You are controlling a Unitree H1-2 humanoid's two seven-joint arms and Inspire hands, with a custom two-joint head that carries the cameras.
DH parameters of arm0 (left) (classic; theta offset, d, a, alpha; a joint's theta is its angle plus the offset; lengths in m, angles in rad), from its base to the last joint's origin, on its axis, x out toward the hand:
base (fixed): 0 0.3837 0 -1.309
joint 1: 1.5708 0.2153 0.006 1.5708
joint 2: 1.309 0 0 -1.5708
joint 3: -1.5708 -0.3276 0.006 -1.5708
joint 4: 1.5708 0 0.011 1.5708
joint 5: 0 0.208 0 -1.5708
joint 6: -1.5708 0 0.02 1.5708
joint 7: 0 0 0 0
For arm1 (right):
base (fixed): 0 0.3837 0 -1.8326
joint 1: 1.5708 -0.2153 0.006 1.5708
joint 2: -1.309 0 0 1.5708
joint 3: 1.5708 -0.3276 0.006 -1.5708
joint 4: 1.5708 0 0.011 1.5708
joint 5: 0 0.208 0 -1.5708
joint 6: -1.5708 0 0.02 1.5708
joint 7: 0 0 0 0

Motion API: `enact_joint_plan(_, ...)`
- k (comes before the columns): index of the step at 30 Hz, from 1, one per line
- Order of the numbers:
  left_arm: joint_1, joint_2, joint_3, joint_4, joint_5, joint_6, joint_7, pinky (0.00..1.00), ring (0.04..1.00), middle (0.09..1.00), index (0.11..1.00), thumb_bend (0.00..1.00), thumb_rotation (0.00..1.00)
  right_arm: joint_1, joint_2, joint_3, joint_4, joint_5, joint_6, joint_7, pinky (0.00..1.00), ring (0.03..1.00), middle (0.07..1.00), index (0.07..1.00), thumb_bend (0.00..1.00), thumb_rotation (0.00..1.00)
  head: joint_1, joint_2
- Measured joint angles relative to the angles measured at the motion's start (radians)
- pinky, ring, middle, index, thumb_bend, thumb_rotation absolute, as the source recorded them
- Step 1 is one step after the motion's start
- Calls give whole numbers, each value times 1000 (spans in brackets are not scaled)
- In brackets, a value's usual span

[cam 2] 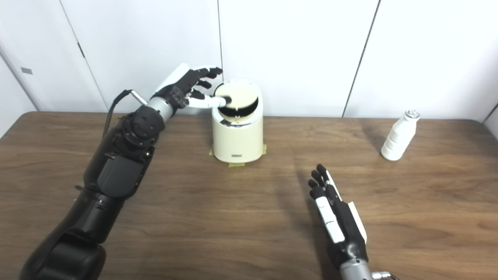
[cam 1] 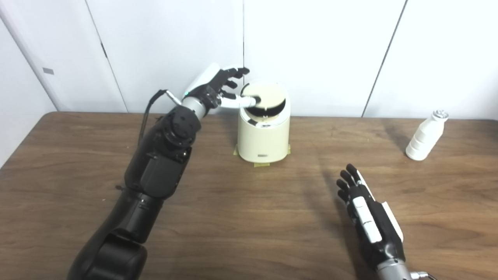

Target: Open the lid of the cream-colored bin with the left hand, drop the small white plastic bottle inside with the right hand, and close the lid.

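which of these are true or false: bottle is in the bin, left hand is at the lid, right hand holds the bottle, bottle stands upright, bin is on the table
1. The bottle is in the bin. False: it stands on the table, far right of the bin.
2. The left hand is at the lid. True: one finger presses its tilted disc.
3. The right hand holds the bottle. False: it is open, near the table, holding nothing.
4. The bottle stands upright. True.
5. The bin is on the table. True.
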Motion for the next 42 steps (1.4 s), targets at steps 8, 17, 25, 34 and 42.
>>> enact_joint_plan(8,143,-12,34,-114,-81,-57,49,742,808,840,855,508,348,0,0,-1,0,7,0,-1,958,941,964,974,526,810,-3,2)
enact_joint_plan(17,379,-37,83,-306,-138,-61,96,738,807,845,852,431,285,0,-2,-8,-1,11,0,0,955,938,961,971,512,791,8,9)
enact_joint_plan(25,510,-66,110,-424,-174,-105,151,786,830,860,881,427,470,0,-5,-19,-5,20,0,5,955,952,962,957,515,798,14,14)
enact_joint_plan(34,682,-77,142,-530,-175,-97,191,854,875,874,910,450,581,-5,-10,-57,-44,18,0,3,935,943,963,975,563,720,-2,21)
enact_joint_plan(42,780,-111,180,-580,-285,-85,195,807,872,898,939,426,523,-13,-23,-159,-87,53,-2,-14,910,908,932,940,591,521,-28,23)
